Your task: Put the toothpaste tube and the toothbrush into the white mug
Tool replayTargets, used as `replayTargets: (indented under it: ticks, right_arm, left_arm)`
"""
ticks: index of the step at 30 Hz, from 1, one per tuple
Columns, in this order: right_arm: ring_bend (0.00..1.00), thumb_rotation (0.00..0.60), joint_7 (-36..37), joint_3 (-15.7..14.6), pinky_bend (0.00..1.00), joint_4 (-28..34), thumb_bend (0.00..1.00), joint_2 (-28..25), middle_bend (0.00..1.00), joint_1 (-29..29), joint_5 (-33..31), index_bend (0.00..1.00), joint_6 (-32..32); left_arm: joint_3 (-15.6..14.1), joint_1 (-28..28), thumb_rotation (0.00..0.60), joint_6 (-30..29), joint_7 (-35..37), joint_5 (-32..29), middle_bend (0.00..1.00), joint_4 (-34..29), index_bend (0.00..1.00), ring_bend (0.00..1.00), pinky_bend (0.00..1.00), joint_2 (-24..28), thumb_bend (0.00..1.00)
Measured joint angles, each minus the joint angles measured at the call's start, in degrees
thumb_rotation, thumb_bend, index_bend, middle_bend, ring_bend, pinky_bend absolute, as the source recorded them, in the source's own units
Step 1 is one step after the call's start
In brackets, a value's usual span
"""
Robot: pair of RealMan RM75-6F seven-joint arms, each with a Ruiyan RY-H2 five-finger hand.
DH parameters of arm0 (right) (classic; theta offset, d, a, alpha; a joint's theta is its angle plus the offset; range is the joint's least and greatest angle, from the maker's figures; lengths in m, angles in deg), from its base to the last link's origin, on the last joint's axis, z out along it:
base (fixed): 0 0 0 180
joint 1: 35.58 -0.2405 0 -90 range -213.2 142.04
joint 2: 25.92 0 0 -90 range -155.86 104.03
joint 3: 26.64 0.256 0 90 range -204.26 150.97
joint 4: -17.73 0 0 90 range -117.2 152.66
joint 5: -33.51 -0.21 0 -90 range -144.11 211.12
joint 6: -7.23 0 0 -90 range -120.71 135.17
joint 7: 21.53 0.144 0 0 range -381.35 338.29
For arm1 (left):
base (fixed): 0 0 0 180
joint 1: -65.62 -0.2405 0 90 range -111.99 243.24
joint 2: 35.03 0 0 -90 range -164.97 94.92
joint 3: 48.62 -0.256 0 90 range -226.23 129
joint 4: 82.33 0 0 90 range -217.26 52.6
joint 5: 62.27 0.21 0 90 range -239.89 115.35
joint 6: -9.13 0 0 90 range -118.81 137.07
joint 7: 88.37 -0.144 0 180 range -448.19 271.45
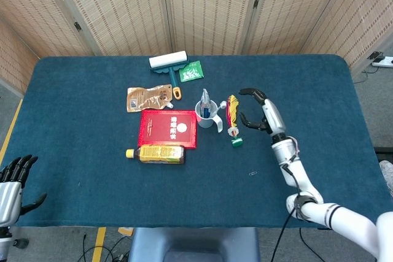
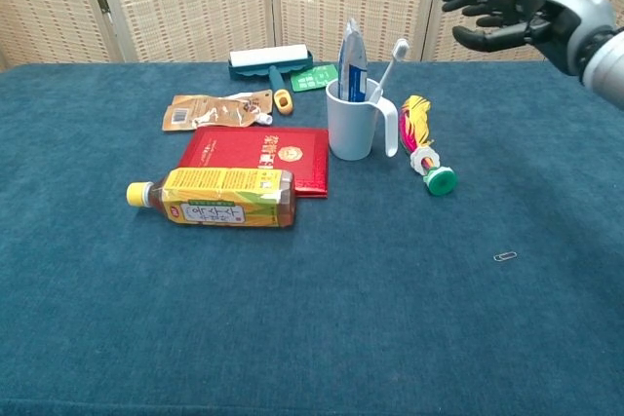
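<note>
The dark blue cloth-covered surface runs wide to its left and right edges, with broad bare stretches along the near side and the whole right half; a small metal paper clip lies alone there. The things cluster in the middle toward the far edge. The white handled mug stands upright, and in it the blue-and-white toothpaste tube stands nearly vertical while the white toothbrush leans right, its head over the rim. Just right of the mug lies a multicoloured toy with a green cap. Touching the mug's left side is a red booklet, with a yellow-labelled drink bottle lying on its near edge. Beyond them lie a crumpled brown pouch, a white lint roller with a teal handle and a small green packet. The right hand hangs in the air, well right of the mug, fingers spread and holding nothing. The left hand shows at the near left corner, off the surface, fingers apart and empty.
</note>
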Motion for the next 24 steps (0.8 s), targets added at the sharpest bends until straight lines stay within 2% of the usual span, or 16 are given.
replayTargets:
  ticks: [5,11,16,24]
  right_arm:
    - [0.1,0.6,-9.5,-3.9,0.08,8.7,0.33,-9.2,0.22,5.0,1.5,0.26,-3.0]
    - [0.1,0.6,-20.6,-9.1,0.08,15.7,0.33,-16.0,0.22,11.9,4.0,0.26,-9.8]
    - [0.1,0.6,-23.6,-13.9,0.08,20.7,0.33,-20.4,0.22,19.0,5.9,0.26,-16.0]
    - [0.1,0.6,-23.7,-19.8,0.08,22.5,0.33,-23.3,0.22,29.2,9.4,0.25,-26.1]
  left_arm:
    - [0.8,0.7,0.6,0.4,-0.3,-0.6,0.15,0.4,0.15,0.12,0.2,-0.7,0.24]
    - [1.1,1.0,0.6,-0.3,-1.6,-0.4,0.15,-0.1,0.16,0.12,0.2,-1.6,0.24]
    - [0.8,0.9,0.6,-0.8,-3.7,0.0,0.15,-1.3,0.16,0.12,0.2,-1.8,0.24]
    - [0.0,0.3,0.6,-2.5,-7.4,1.7,0.15,-4.4,0.16,0.12,0.2,-2.6,0.24]
